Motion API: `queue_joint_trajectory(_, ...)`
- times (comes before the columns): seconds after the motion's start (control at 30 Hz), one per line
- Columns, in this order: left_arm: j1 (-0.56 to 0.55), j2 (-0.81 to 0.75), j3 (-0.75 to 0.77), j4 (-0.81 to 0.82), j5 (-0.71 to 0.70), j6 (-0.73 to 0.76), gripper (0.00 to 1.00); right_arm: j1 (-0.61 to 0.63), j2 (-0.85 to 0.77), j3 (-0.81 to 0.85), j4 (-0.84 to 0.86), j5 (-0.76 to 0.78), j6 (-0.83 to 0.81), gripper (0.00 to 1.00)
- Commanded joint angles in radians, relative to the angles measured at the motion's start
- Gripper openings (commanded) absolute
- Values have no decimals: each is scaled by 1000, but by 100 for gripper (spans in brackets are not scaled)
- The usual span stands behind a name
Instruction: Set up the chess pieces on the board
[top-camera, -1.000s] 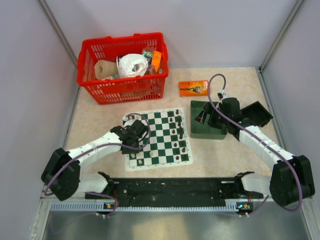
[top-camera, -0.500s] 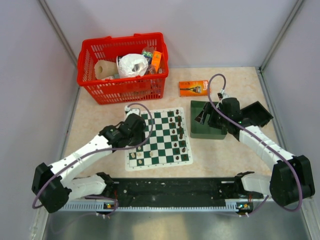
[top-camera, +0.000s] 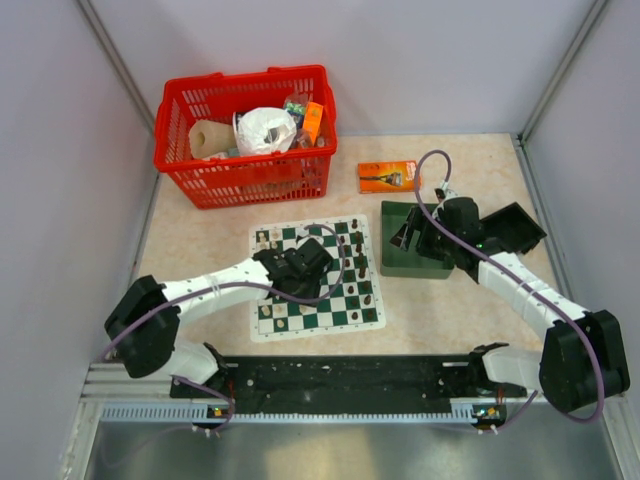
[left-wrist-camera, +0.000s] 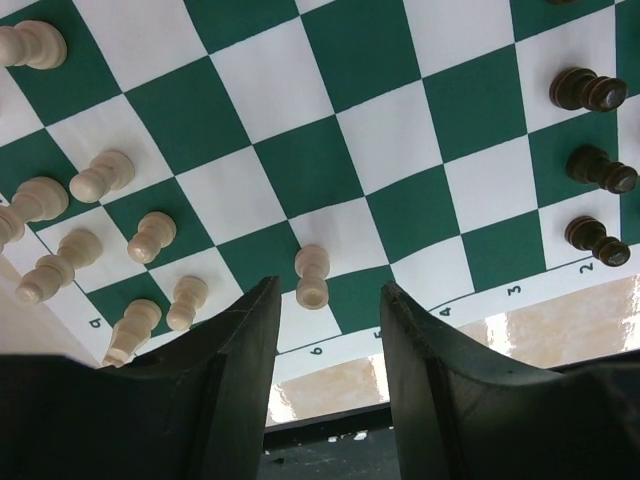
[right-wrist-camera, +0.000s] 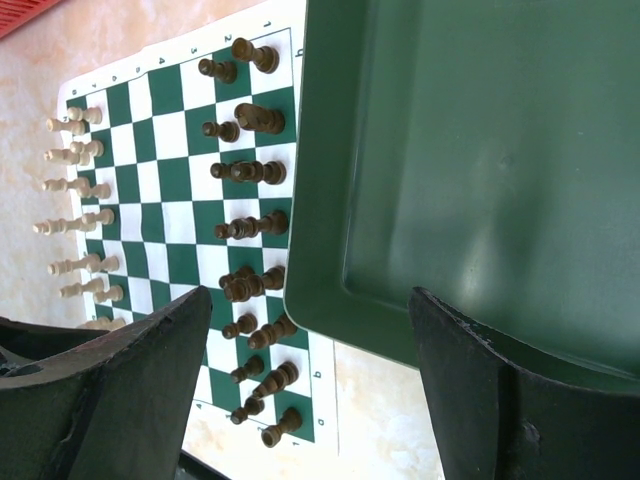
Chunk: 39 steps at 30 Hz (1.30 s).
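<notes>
**Both grippers open; men ranked on two sides of the board**

Your board (top-camera: 335, 318) lies flat near the middle of the table (top-camera: 200, 250). The red basket (top-camera: 245, 190) sits beyond it and the dark green tray (top-camera: 400, 265) just beside its right edge. The board is a thin mat of green and white checks, and its white border carries printed numbers.

The cream men (right-wrist-camera: 75, 185) stand in two files along the board's left side. The dark men (right-wrist-camera: 245, 225) stand in two files along its right side, next to the tray, well apart from the cream ones. All are small turned pieces, each narrower than its square.

Your left gripper (left-wrist-camera: 328, 292) hangs low over the board, its fingers (left-wrist-camera: 245, 370) parted and holding nothing. In the left wrist view one cream pawn (left-wrist-camera: 312, 275) shows in the gap between them. It stands upright on the board, clear of both fingers and a little apart from the other cream men. Three dark pawns (left-wrist-camera: 598, 168) stand at that view's right edge.

Your right gripper (right-wrist-camera: 305, 300) hovers at the tray's left rim, fingers spread wide, with nothing in them.
</notes>
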Motion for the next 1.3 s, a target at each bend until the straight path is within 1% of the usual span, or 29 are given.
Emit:
queue_joint_trajectory(0.0,-9,5,41,-14,-41,-8,50,4,-19,-2,26,9,-17,80)
queue_joint_trajectory(0.43,-9,54,52,-37,-23,-15,49,4,-25,-10,27,11,-14,80)
queue_joint_trajectory(0.87,-9,77,38,-31,-3,-22,43,4,-22,-13,31,5,-19,80)
queue_joint_trajectory(1.13,-9,90,53,-53,-18,-15,43,4,-23,-16,29,5,-17,80)
queue_joint_trajectory(1.27,-9,91,50,-53,-23,-15,41,4,-25,-18,29,6,-20,80)
